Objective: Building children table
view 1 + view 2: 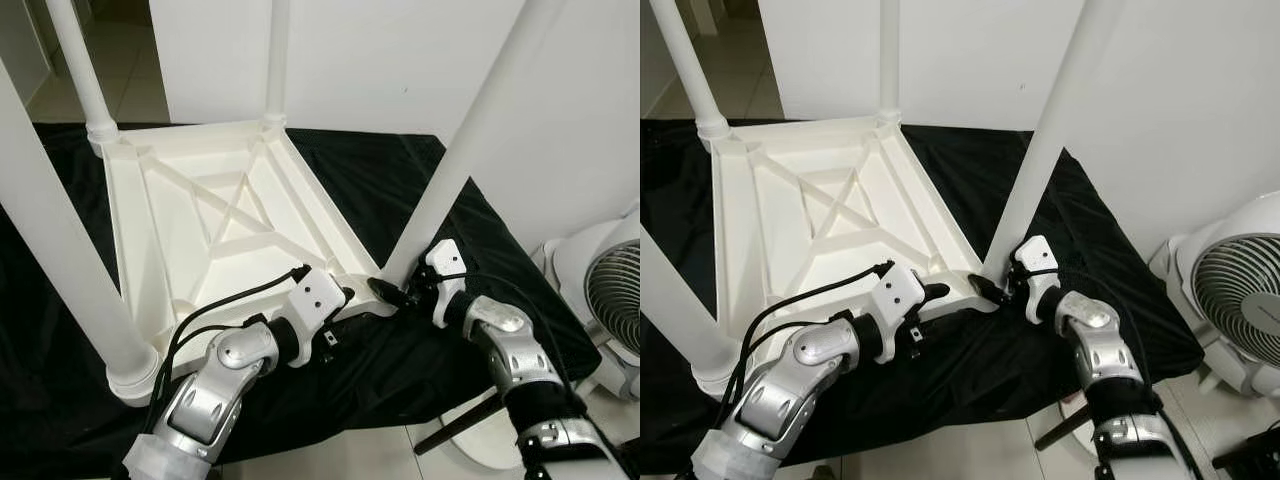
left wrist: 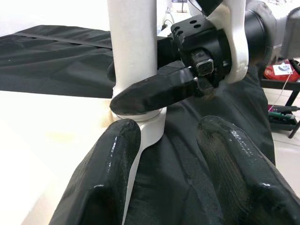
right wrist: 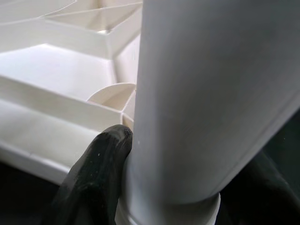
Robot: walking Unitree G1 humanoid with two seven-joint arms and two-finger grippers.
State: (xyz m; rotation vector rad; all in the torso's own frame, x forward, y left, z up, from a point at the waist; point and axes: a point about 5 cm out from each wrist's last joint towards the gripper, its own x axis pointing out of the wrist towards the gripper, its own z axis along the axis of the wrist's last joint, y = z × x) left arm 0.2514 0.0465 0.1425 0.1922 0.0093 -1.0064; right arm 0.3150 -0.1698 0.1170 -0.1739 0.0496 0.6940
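my right gripper [image 1: 392,291] pinches the base of the white plastic table leg [image 1: 470,140] at the upturned white tabletop [image 1: 200,215]'s near corner socket; twisting it crooked could jam it.

All 4 white legs run out of the top or left edge of my head views, so I cannot see their ends; the near right leg [image 1: 455,165] is one of them. In my right wrist view this leg [image 3: 206,93] is so close that it hides 1 finger of my right claw [image 1: 392,293]; I see just 1 black finger [image 3: 96,178], pressed on the leg. My left claw [image 1: 345,300] is partly behind its white wrist housing [image 1: 318,298], so 1 of its fingertips is hidden there. The fan [image 1: 610,295] is cut by the right edge. The black cloth [image 1: 400,190] covers what is under it.
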